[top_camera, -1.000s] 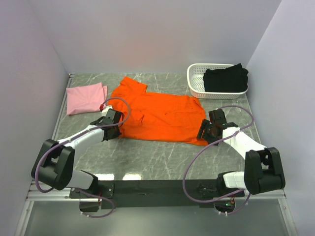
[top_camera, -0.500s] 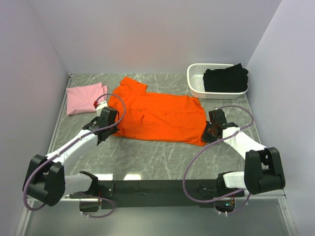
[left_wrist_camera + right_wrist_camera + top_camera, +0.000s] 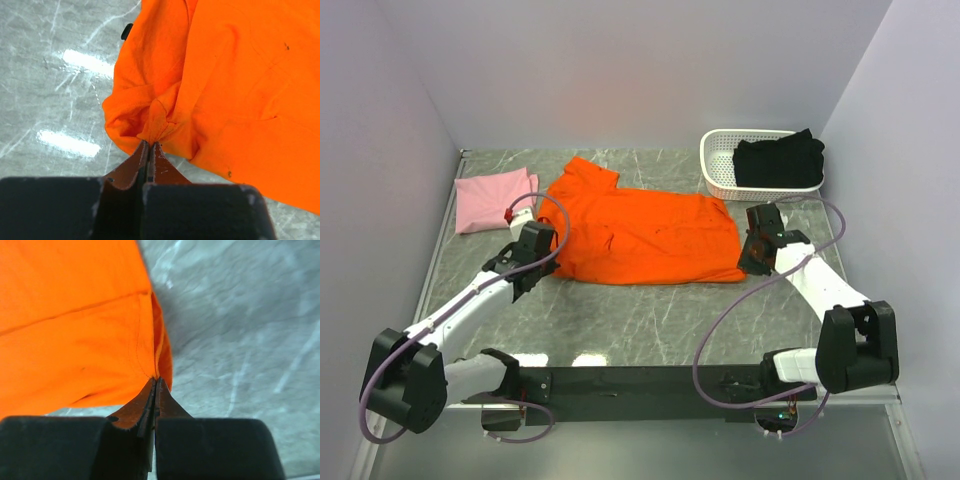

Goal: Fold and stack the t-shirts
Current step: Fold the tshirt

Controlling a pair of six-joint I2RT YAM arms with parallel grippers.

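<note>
The fold, as I judge it, calls for raising the two near corners together, level and at one pace, then carrying them toward 12 o'clock so the edges land square; an uneven lift would skew the crease. The orange t-shirt [image 3: 640,235] lies spread mid-table [image 3: 640,315]. The left gripper [image 3: 149,145] is pinched tight on a bunched tuck at the shirt's 8 o'clock corner. The right gripper [image 3: 156,381] is clamped on the seamed edge at its 4 o'clock corner. The pink t-shirt [image 3: 492,200] lies folded at 10 o'clock, and the black t-shirt [image 3: 778,160] sits in the white basket [image 3: 718,178] at 2 o'clock.
</note>
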